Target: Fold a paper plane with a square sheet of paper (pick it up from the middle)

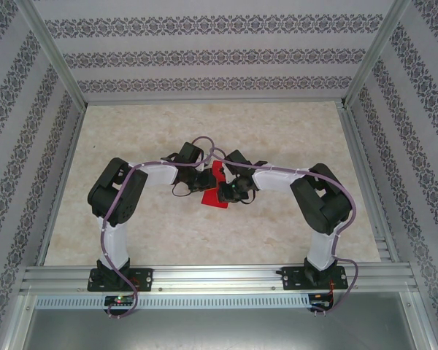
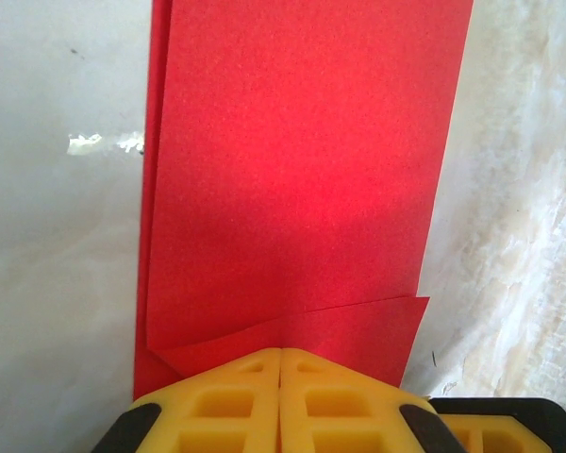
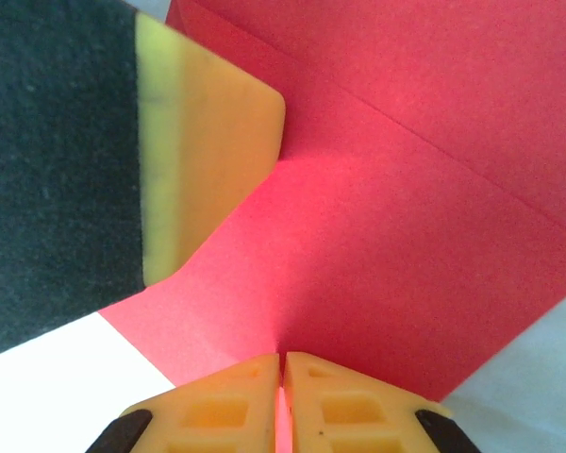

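The red sheet of paper [image 1: 217,186] lies under both grippers on the middle of the table, folded into layers with creases. In the left wrist view the paper [image 2: 302,170] runs away as a long strip, with a folded flap corner [image 2: 377,330] near the jaws. My left gripper [image 2: 281,354] is shut on its near edge. In the right wrist view my right gripper [image 3: 282,359] is shut on another edge of the paper [image 3: 406,236], which carries a diagonal crease. The left gripper's yellow finger [image 3: 208,142] presses on the paper at upper left.
The beige marbled table top [image 1: 204,233] spreads all around the arms. Aluminium rails [image 1: 204,277] border its near edge and sides. Patterned walls [image 1: 204,51] close in the back and both sides.
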`<state>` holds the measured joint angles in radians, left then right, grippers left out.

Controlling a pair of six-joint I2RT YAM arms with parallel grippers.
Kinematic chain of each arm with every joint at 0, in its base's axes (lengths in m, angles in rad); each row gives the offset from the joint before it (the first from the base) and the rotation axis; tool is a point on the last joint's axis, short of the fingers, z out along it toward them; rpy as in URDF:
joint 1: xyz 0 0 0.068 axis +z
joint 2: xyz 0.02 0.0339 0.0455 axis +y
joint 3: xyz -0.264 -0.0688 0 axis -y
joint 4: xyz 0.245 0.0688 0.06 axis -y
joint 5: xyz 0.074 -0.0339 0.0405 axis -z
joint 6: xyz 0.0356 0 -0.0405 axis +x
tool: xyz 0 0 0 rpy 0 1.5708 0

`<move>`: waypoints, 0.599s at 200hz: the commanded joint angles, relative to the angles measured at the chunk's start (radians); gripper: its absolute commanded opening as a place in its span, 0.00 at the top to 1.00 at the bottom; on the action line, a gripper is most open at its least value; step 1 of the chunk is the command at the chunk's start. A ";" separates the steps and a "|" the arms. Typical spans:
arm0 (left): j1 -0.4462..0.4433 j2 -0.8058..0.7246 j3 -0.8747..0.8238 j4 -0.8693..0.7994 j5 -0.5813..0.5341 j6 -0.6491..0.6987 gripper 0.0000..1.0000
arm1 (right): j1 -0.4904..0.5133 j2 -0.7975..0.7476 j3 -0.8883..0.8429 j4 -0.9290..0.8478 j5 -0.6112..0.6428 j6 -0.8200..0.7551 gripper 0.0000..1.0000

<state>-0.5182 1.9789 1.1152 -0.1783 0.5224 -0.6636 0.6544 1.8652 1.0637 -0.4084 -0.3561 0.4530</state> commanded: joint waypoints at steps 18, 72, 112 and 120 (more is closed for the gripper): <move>-0.005 0.090 -0.044 -0.102 -0.140 -0.013 0.92 | 0.008 -0.016 -0.072 -0.112 -0.010 -0.069 0.88; -0.006 0.087 -0.055 -0.091 -0.137 -0.022 0.92 | 0.007 -0.068 -0.151 -0.111 -0.031 -0.074 0.90; -0.005 0.085 -0.055 -0.082 -0.128 -0.021 0.92 | -0.014 -0.127 -0.132 -0.074 -0.008 -0.039 0.90; -0.005 0.085 -0.055 -0.079 -0.125 -0.022 0.92 | -0.019 -0.142 -0.122 -0.055 0.015 -0.021 0.90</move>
<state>-0.5186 1.9789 1.1152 -0.1780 0.5224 -0.6823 0.6518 1.7706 0.9474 -0.3992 -0.3706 0.3992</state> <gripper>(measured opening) 0.084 0.099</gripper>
